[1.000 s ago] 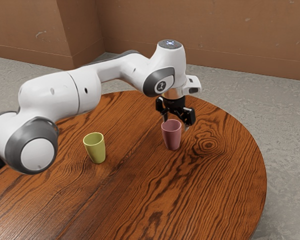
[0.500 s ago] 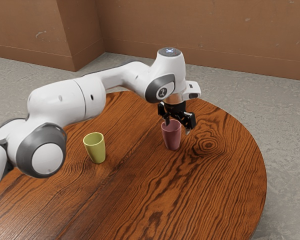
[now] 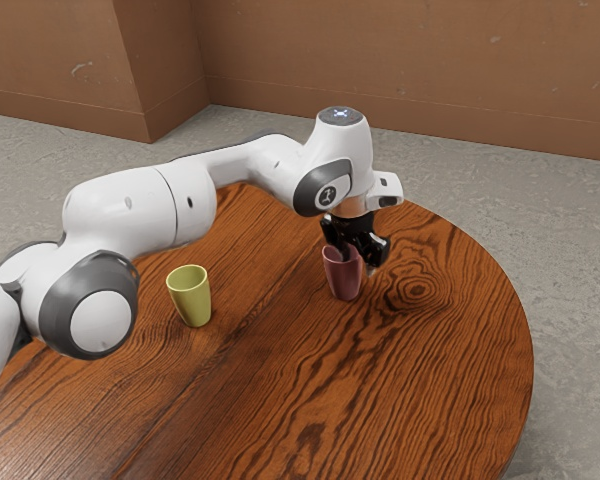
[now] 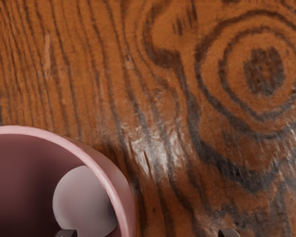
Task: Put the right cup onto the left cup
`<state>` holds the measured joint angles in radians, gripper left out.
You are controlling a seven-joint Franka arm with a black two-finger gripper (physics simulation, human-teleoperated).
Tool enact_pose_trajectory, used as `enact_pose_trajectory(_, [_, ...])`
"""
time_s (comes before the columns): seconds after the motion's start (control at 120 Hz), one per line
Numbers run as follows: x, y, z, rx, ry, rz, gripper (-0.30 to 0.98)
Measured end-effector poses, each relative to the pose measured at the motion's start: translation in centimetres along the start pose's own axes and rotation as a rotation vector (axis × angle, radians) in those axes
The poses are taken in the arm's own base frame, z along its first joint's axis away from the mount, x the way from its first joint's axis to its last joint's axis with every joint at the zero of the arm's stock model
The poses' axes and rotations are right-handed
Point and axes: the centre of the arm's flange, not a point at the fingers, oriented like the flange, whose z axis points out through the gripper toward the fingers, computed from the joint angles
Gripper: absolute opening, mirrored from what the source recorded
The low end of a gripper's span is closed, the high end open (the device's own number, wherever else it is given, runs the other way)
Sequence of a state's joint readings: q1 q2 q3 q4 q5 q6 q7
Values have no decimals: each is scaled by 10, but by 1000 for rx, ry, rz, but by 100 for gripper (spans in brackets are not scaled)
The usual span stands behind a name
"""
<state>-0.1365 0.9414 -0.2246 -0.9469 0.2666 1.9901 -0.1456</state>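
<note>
One round table, one gripper (image 3: 359,262) spread, two cups upright

Dark-grained wood is shown across the table (image 3: 410,400). Over it, the white arm (image 3: 140,210) is stretched from the exterior view's left. The gripper's fingers are held apart, one over the pink cup's (image 3: 346,283) mouth, the other outside; whether its rim is touched cannot be told. That cup is set nearer the table's edge at the exterior view's right than the yellow-green cup (image 3: 191,300).

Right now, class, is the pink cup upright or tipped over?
Upright: the pink cup stands on its base on the wooden table, mouth facing up.
</note>
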Motion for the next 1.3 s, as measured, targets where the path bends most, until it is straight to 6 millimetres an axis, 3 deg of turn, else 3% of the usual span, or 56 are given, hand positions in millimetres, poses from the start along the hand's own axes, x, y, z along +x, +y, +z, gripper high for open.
enact_pose_trajectory(0.267, [-1, -1, 4, 2, -1, 15, 2])
enact_pose_trajectory(0.567, [-2, 0, 0, 5, -2, 26, -8])
enact_pose_trajectory(0.758, [-9, -4, -30, 26, 3, 34, -9])
enact_pose_trajectory(0.967, [-38, -5, -97, 54, 8, 36, -10])
enact_pose_trajectory(1.142, [-71, -24, -143, 82, 10, -2, -10])
enact_pose_trajectory(1.3, [-99, -49, -169, 104, -1, -58, -10])
